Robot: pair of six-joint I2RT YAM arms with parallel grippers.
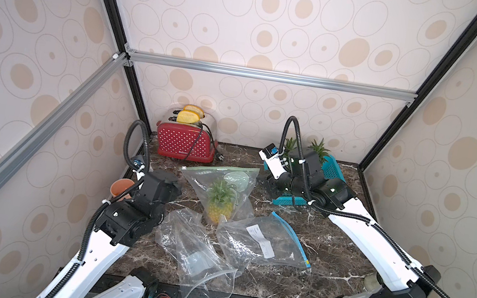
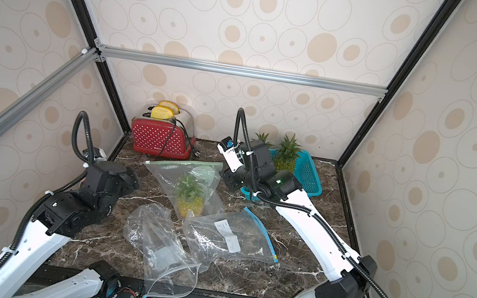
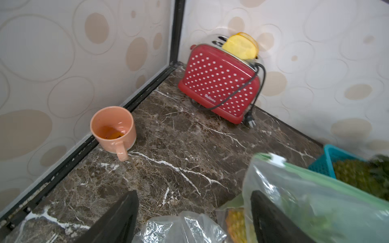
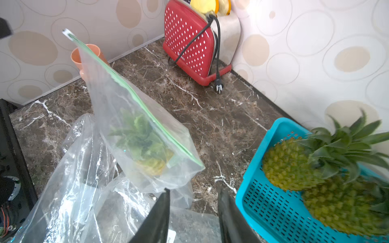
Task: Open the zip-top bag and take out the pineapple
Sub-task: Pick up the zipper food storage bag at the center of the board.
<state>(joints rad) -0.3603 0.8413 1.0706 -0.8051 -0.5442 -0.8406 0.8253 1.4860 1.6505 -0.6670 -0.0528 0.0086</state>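
Your zip-top bag [image 1: 225,183] stands mid-table with its green zip edge uppermost, and the pineapple [image 1: 218,208] sits upright at its bottom. The right gripper [image 4: 193,210] is parted and empty, one fingertip just at the bag's lower corner. The left gripper [image 3: 193,218] is spread wide beside the bag, gripping nothing. Bare table [image 1: 328,251] lies open toward the toaster [image 1: 182,146]. The basket [image 2: 307,173] sits back right and the cup [image 3: 113,126] against the left wall. Two empty bags [image 1: 198,253] crowd the front, one overhanging the edge.

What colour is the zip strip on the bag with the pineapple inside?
Green. The zip strip shows best in the right wrist view.
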